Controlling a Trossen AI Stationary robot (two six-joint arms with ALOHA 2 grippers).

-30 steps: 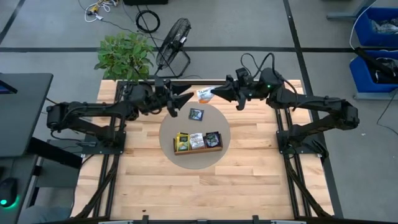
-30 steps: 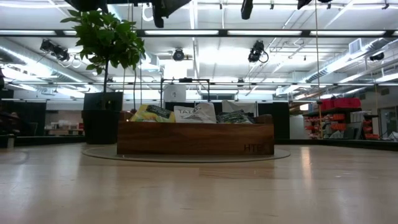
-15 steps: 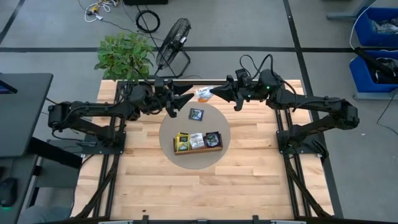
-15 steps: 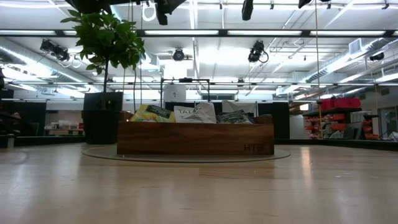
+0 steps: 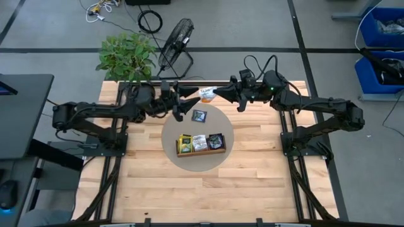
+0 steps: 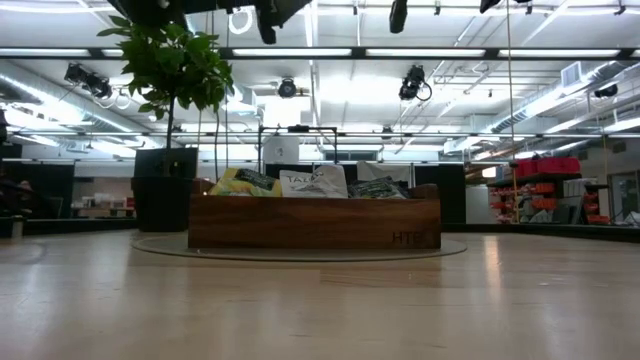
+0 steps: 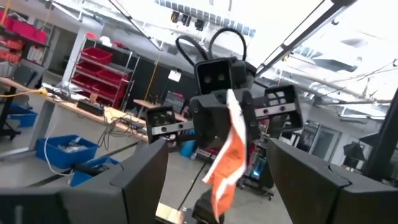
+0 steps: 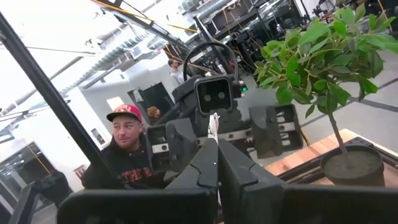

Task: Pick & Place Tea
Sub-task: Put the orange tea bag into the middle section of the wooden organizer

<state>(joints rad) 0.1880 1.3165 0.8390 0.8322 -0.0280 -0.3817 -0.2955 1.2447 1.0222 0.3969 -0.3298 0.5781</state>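
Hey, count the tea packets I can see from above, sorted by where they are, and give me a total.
In the wooden tray: 3 (yellow packet, white packet, dark packet)
Loose on the round mat: 1 (dark blue packet)
Held by the right gripper: 1 (orange and white packet)
Total: 5

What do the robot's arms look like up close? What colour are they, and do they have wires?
Both arms are black and jointed. The left gripper and right gripper each end in two broad, flat, angular black fingers. Black cables loop above the wrists. A square camera box sits on each wrist, and a small green light glows on the right arm.
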